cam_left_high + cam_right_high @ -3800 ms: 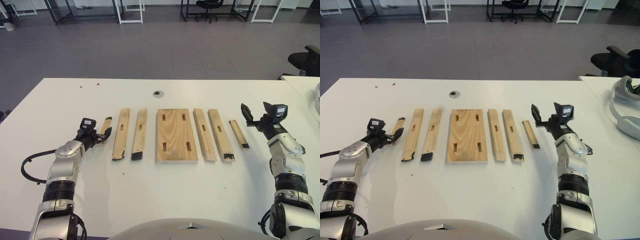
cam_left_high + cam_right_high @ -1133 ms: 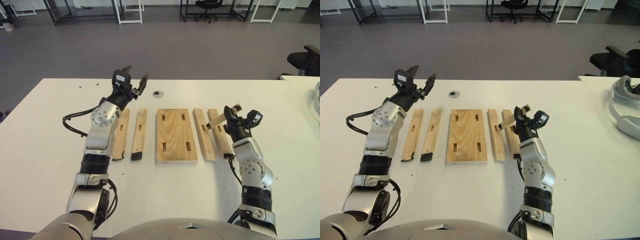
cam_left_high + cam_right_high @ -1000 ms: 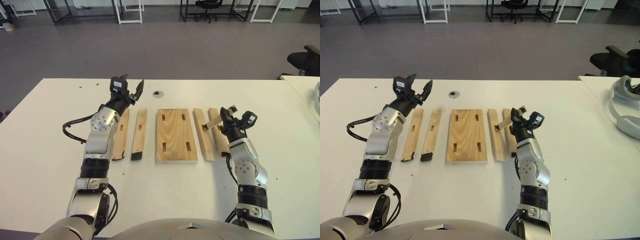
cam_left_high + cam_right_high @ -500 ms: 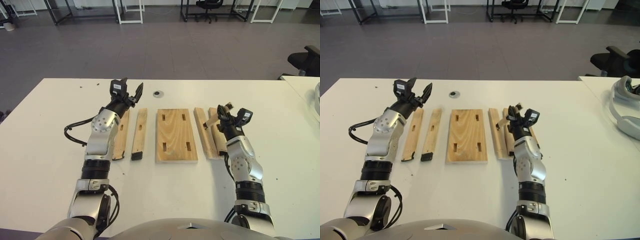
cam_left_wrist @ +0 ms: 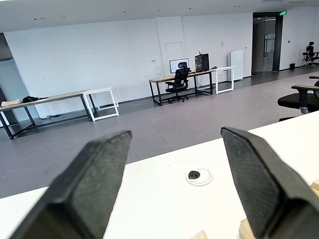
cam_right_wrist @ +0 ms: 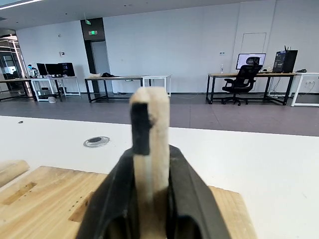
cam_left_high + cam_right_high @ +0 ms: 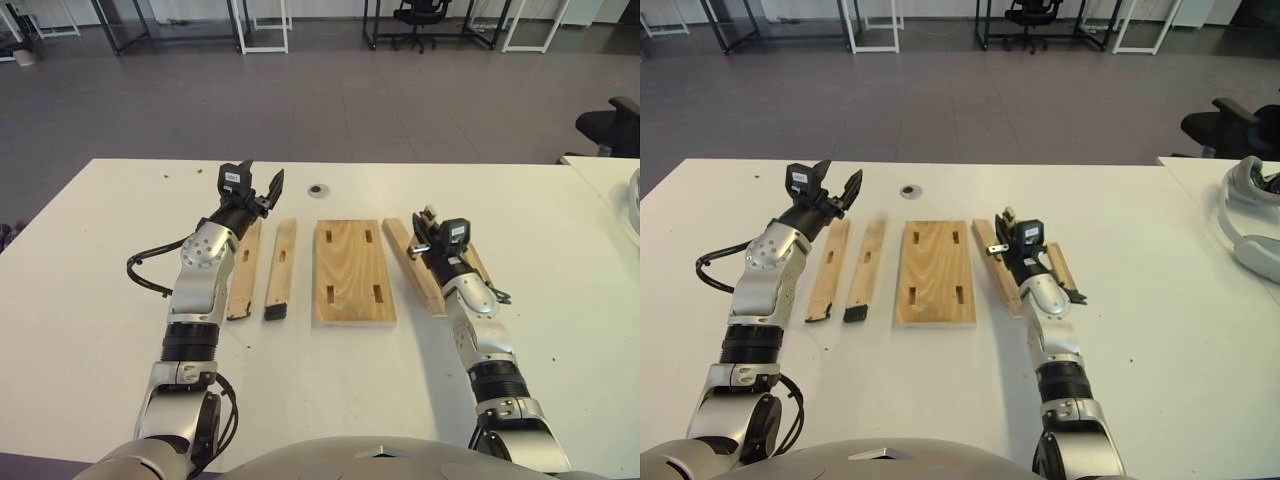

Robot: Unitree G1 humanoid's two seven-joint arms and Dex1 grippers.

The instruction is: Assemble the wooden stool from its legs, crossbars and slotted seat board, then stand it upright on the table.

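**Right tool gripping a crossbar beside the board**

The crossbar [image 6: 149, 144] is sitting clamped between the two fingers of the right tool [image 7: 428, 240], which are closing tightly on its sides. Its free end, bearing a dark patch, is sticking out past the fingertips. The tool is hovering low over the far end of a leg [image 7: 412, 268] that is lying just to the right of the board [image 7: 354, 270]. A second leg [image 7: 476, 262] is lying farther right, partly under the right arm.

The board is lying flat in the middle of the surface [image 7: 100, 300], its four slots facing up. Two more legs [image 7: 243, 268] [image 7: 281, 268] are lying side by side to its left, parallel to its long edge and apart from it.

The left tool [image 7: 262, 180] is hanging above the far ends of those two legs with its fingers [image 5: 94, 184] spread wide and gripping nothing. A round grommet [image 7: 318, 188] is sitting in the surface beyond the board.
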